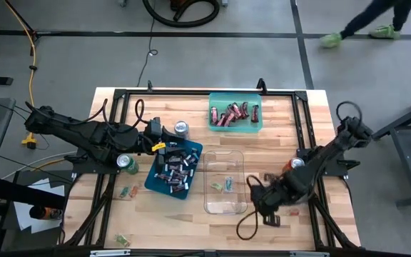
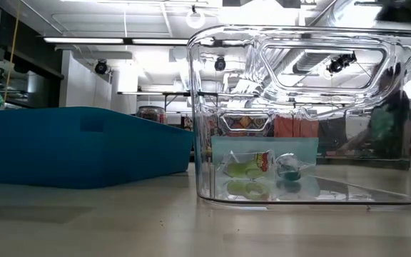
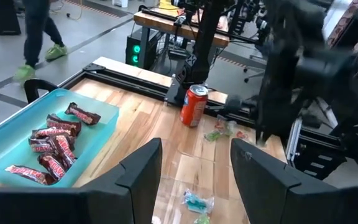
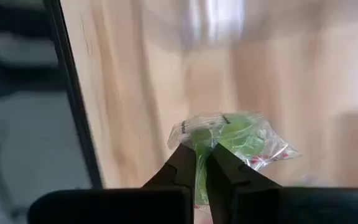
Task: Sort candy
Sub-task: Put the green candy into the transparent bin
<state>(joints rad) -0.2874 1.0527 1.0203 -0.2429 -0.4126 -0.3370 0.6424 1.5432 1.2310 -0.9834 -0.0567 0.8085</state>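
One green-and-red wrapped candy (image 4: 225, 140) sat pinched between the closed fingers of the right hand (image 1: 257, 194), its crinkled wrapper fanning out just past the fingertips. From that hand the clear bin (image 1: 210, 203) lay just beside, toward the table's (image 1: 334, 143) middle, already holding like pieces. Across the table, the left hand (image 3: 194, 163) hung open near the blue tray (image 1: 195, 148), farther off.

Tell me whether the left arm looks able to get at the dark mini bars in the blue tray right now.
Probably yes. The left gripper hangs open beside the blue tray, and the dark mini bars lie uncovered in it with nothing between.
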